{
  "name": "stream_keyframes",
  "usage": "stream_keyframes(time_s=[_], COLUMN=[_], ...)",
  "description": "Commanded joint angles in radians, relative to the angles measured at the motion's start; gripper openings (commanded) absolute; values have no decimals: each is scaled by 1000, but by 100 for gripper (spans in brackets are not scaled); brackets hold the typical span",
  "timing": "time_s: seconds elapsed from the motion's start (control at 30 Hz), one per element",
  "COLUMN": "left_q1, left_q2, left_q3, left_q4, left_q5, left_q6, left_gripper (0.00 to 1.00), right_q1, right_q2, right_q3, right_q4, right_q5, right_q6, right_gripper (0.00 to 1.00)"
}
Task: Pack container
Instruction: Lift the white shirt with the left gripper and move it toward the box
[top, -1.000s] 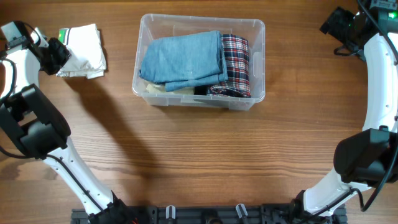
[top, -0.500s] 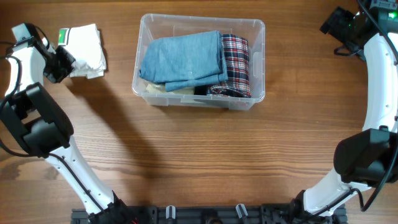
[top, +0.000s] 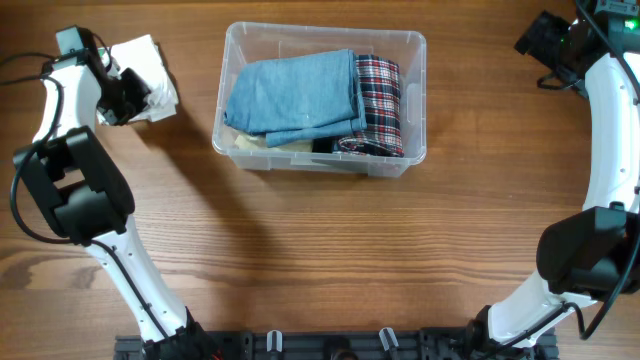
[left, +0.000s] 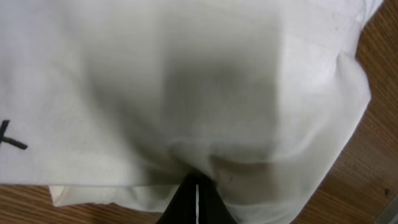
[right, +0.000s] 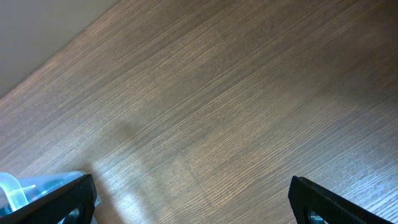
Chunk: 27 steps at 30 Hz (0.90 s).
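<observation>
The clear plastic container (top: 412, 50) stands at the back middle of the table. It holds a folded blue denim garment (top: 295, 92), a folded plaid garment (top: 381, 105) and a pale item underneath. A folded white garment (top: 150, 75) lies left of the container. My left gripper (top: 128, 95) is shut on the white garment's near edge; in the left wrist view the cloth (left: 186, 81) fills the frame and bunches over the closed fingertips (left: 196, 198). My right gripper (top: 540, 40) is at the far right back, open and empty, its fingers (right: 193, 199) spread wide above bare wood.
The wooden table (top: 330, 250) spreads in front of the container. A corner of the clear container (right: 25, 186) shows at the lower left of the right wrist view. Both arm bases stand at the table's front corners.
My left gripper has moved right and towards the front, from left of the white garment onto it. The garment has shifted slightly right and its green label is now covered. The right arm has not moved.
</observation>
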Motion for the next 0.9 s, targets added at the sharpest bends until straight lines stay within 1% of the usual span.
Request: stream_keyframes(time_s=[0.0,0.1,0.3,0.4,0.53,0.57,0.87], left_q1=[3,3,3,7,30,37,48], left_q2=[0,-24,-116,-138,-135,-135,-55], left_q3=[0,1,2,2,1,1,-1], left_q4=[2,6,93,132,162,162,162], left_q5=[13,13,12,-45,-214,-227,-224], left_q6=[5,5,6,5,5,6,6], left_gripper=[4,4,4,4,4,4,4], right_q1=[4,4,4,4,4,4,4], right_q2=[12,12,12,12,12,12,12], right_q3=[-7,-7,-7,-7,-7,-7,-7], right_q4=[3,3,3,3,3,3,3], right_q5=[-5,-5,-5,-5,-5,-5,-5], right_q6=[14,13,13,13,14,14,14], right_gripper=[100,100,100,100,100,100,100])
